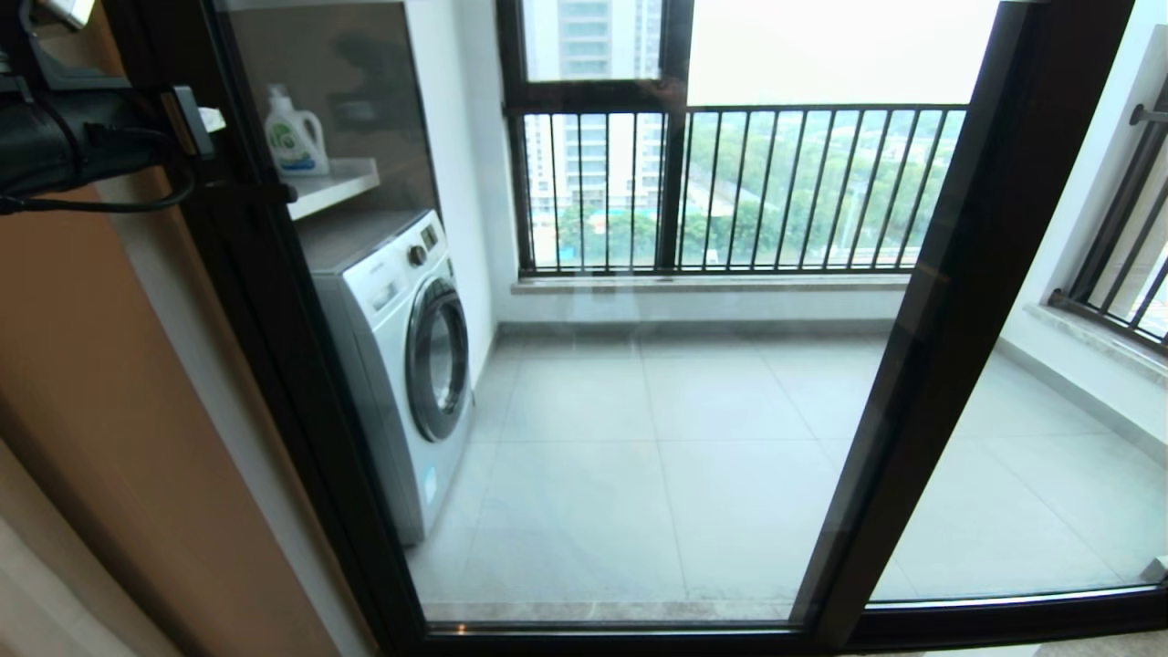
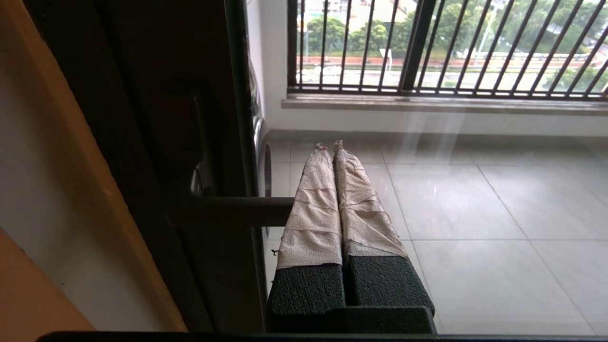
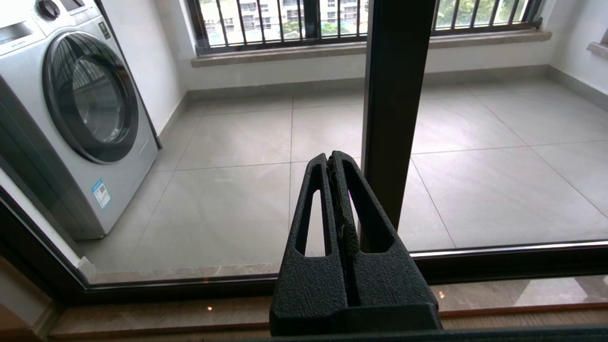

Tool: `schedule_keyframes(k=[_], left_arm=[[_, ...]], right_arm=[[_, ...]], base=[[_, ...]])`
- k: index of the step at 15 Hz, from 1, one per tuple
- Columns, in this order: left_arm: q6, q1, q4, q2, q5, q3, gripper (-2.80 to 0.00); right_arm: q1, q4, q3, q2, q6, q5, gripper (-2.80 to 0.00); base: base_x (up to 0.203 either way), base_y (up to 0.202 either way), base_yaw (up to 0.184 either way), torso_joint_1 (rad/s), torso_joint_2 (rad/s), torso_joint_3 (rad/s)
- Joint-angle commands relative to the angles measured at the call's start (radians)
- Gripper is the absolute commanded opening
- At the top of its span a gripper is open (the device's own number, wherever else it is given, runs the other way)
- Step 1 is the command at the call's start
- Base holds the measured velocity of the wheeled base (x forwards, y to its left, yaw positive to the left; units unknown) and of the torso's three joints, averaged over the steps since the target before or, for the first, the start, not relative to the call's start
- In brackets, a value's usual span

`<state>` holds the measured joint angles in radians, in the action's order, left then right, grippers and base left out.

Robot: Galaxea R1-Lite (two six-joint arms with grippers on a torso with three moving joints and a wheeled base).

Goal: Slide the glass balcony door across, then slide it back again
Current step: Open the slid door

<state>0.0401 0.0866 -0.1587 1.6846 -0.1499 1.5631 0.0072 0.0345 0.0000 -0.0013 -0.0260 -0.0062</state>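
The glass balcony door (image 1: 584, 411) is seen closed against its dark left upright, where the left arm (image 1: 82, 137) is held high. Behind the glass, a washing machine (image 1: 411, 356), a detergent bottle (image 1: 295, 132) and a barred railing (image 1: 730, 187) are seen.

Cut off and hard to make out at the balcony door

The glass balcony door (image 1: 639, 411) ran past the head view's top edge, and its latch handle (image 2: 223, 209) sank into a dark upright where its mounting could not be made out. The left gripper (image 1: 187, 119) showed only partly at the frame's corner, fingertips hidden. The washing machine (image 3: 71, 109) was clipped at the right wrist view's edge.
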Motion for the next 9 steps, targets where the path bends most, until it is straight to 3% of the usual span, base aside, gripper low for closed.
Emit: schedule_keyframes(k=[1,9], left_arm=[[-0.002,0.004,-0.002,0.07,0.001,0.026,-2.8],[-0.006,0.012,-0.002,0.17,0.006,0.104,-2.8]], right_arm=[[0.0,0.001,0.012,0.001,0.0,0.0,-2.8],[0.0,-0.001,0.012,0.001,0.0,0.0,-2.8]], base=[[0.0,0.0,0.0,0.0,0.0,0.0],[0.0,0.0,0.0,0.0,0.0,0.0]])
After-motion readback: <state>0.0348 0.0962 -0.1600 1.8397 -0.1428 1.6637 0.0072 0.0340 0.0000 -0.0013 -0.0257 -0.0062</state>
